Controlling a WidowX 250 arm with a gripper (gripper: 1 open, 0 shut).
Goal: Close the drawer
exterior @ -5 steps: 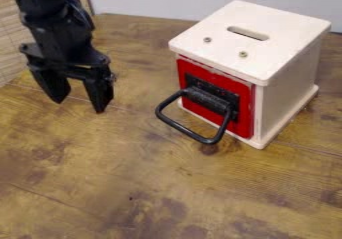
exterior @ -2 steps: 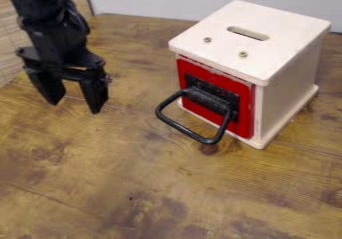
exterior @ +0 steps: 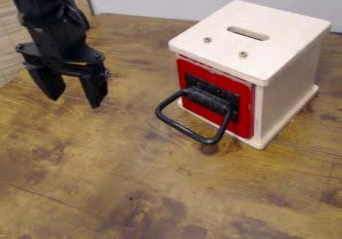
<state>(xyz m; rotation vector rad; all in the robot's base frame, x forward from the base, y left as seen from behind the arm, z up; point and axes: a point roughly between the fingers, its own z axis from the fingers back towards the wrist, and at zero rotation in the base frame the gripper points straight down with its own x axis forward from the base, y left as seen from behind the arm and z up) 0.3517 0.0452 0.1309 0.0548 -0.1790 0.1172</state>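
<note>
one gripper [exterior: 71, 93] is seen left of the box [exterior: 262, 63], well apart, fingers spread wide, empty; drawer [exterior: 214, 95] faces it.

One drawer [exterior: 211, 95] – one cream box [exterior: 274, 58] – one gripper [exterior: 74, 93], two fingers [exterior: 96, 91].

Soft, even light from above; the cream box [exterior: 267, 58] casts a faint shadow on the wooden table [exterior: 120, 173]. Low-resolution, slightly soft frame, no harsh glare.
</note>
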